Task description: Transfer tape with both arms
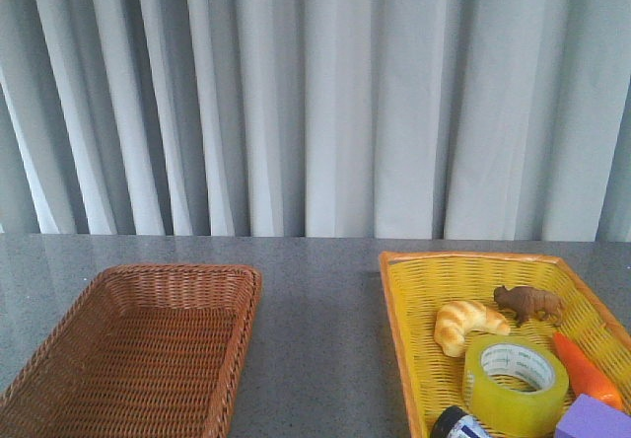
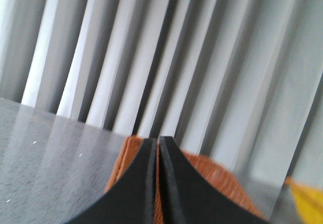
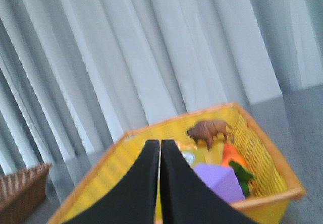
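Note:
The tape (image 1: pixel 516 377), a wide yellow-green roll with a white printed core, lies in the yellow basket (image 1: pixel 414 290) at the front right of the table. In the right wrist view only a sliver of it (image 3: pixel 189 158) shows behind my fingers. My right gripper (image 3: pixel 160 144) is shut and empty, in front of the near side of the yellow basket (image 3: pixel 121 158). My left gripper (image 2: pixel 157 141) is shut and empty, in front of the brown wicker basket (image 2: pixel 222 176). Neither arm shows in the front view.
The brown wicker basket (image 1: pixel 138 344) stands at the front left. The yellow basket also holds a croissant (image 1: pixel 467 323), a brown toy animal (image 1: pixel 530 303), a carrot (image 1: pixel 585 369), a purple block (image 1: pixel 592 420) and a small dark round object (image 1: pixel 455 424). A grey curtain hangs behind the table.

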Controlling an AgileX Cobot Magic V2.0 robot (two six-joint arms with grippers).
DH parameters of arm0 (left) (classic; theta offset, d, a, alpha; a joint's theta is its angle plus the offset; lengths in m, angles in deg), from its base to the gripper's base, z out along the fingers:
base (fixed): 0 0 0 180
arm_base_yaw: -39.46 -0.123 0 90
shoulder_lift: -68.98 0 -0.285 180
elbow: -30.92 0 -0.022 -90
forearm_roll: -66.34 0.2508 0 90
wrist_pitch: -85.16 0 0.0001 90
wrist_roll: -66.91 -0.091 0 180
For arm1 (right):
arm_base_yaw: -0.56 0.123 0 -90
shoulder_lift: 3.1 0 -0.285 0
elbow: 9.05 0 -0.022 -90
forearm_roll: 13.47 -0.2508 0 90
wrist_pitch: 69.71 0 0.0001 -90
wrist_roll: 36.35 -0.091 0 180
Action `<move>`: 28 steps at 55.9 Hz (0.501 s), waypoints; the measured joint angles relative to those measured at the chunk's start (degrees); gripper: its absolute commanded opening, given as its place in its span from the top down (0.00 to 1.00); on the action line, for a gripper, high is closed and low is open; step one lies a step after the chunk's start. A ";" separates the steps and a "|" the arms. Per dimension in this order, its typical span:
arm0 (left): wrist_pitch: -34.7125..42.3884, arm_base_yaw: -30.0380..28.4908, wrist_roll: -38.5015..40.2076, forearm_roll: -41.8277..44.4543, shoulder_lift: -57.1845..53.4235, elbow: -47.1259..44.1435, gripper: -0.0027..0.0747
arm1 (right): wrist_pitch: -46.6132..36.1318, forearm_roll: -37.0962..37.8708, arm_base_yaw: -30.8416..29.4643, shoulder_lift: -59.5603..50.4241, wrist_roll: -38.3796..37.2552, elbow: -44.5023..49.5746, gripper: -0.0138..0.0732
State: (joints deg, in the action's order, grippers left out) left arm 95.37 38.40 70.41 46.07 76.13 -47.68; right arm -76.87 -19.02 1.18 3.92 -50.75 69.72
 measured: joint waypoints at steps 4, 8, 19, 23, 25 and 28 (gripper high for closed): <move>2.62 0.00 3.82 -0.45 0.00 0.00 0.97 | -0.59 -1.83 0.00 0.00 -0.17 -0.17 0.85; 2.19 0.00 6.76 0.00 0.00 0.94 0.97 | 1.97 -3.44 0.00 0.00 -0.10 -1.90 0.84; -6.19 0.00 8.54 8.99 0.00 10.32 0.95 | 8.75 -0.80 0.00 3.72 4.01 -14.56 0.79; -8.85 0.00 8.59 11.73 1.02 14.16 0.93 | 12.04 0.66 0.00 7.74 6.20 -20.33 0.73; -10.21 0.00 8.61 12.62 2.15 15.77 0.91 | 14.52 1.07 0.00 10.31 6.82 -22.85 0.69; -12.06 0.00 8.65 13.69 4.56 18.35 0.88 | 17.60 1.50 0.00 14.08 7.59 -26.72 0.62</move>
State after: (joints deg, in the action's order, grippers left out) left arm 83.31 38.40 79.07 59.77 80.68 -29.33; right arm -59.27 -17.53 1.18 17.99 -43.16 43.00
